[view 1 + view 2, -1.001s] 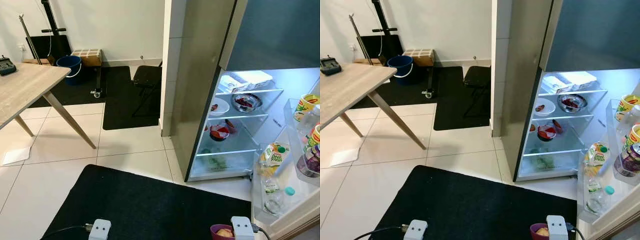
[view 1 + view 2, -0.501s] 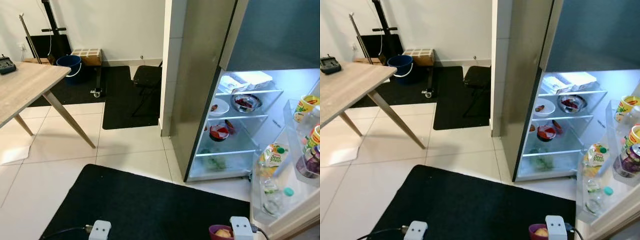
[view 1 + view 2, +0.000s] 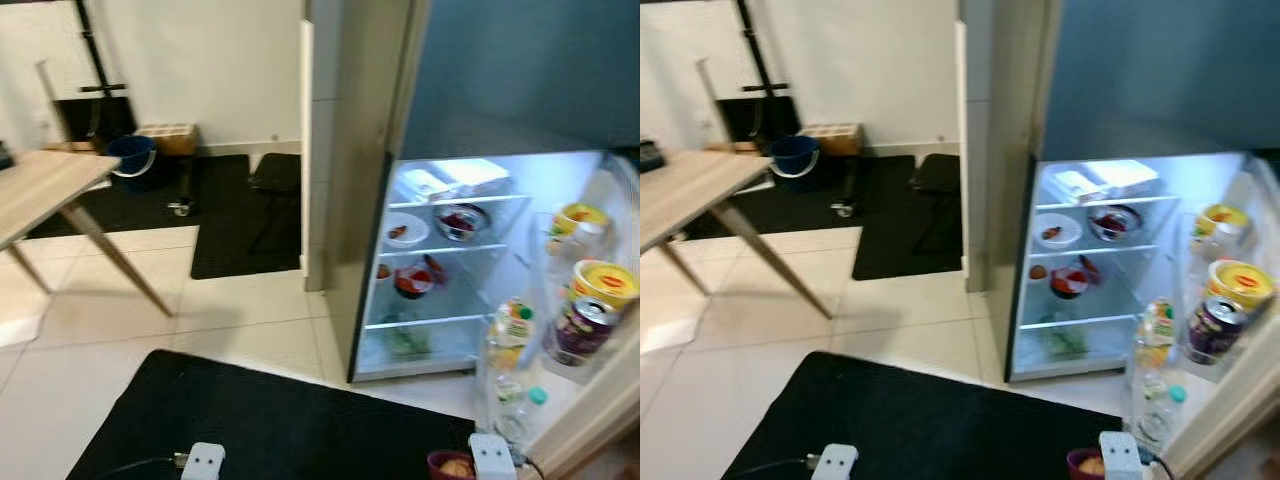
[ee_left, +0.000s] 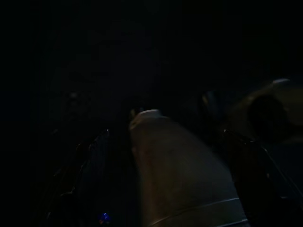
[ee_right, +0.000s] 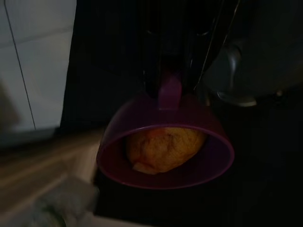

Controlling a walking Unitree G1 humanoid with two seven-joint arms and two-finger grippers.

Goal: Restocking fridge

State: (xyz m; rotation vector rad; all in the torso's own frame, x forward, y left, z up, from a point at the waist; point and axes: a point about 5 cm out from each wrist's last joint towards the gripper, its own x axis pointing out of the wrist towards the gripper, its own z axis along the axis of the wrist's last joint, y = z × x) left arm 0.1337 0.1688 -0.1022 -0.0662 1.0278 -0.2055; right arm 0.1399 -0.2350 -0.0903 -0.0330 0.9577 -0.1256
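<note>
The fridge stands open ahead on my right, lit inside. Its glass shelves carry wrapped packs, a white plate, a metal bowl and a red bowl. The open door's racks hold yellow tubs, a purple can, a juice carton and a bottle. My right gripper is shut on the handle of a purple cup holding an orange-brown piece of food. The cup hangs low before me. My left arm hangs idle.
A black mat lies on the white tiles underfoot. A wooden table stands at the left. Behind it are a blue bucket, a black stool and a second dark mat by the wall.
The whole picture has slid left and blurred, so the camera has turned right toward the fridge. The door racks now show more fully. The purple cup stays in my right gripper.
</note>
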